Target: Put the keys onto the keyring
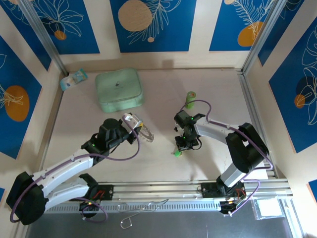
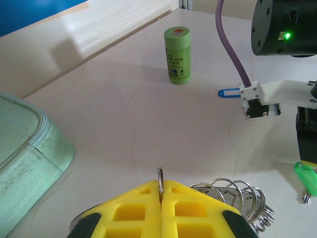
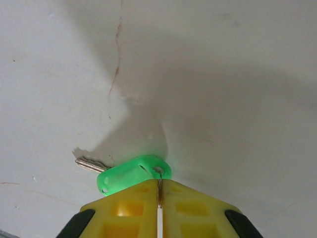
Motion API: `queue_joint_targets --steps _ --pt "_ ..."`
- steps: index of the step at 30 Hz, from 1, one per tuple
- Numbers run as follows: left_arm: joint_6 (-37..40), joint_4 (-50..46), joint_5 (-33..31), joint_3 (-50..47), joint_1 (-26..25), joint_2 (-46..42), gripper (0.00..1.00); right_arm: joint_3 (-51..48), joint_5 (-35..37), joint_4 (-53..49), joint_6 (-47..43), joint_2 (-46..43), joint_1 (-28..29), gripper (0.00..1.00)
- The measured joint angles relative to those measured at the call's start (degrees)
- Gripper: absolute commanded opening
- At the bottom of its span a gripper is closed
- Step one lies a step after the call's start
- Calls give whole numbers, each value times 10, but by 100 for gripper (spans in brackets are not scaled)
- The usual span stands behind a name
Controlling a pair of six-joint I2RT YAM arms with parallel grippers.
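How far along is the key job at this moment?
Done: neither key is on the keyring yet. In hand: the left gripper is shut on it, and the right gripper has the green key's small ring between its fingers. Left: thread it, then the blue key.

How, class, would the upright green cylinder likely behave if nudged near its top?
Standing taller than wide, the green cylinder probably tips rather than slides. Once down, its round side would likely roll on the smooth table.
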Motion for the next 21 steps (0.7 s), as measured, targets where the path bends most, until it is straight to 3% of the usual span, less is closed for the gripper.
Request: queue_joint_targets --steps 4,13,21 --pt "5 0 0 0 0 0 0 0 0 0 0 0 0 7" --pt "10 0 0 0 0 -5 0 1 1 0 0 5 0 12" --pt "10 0 0 0 0 -5 0 4 2 -2 0 7 0 2"
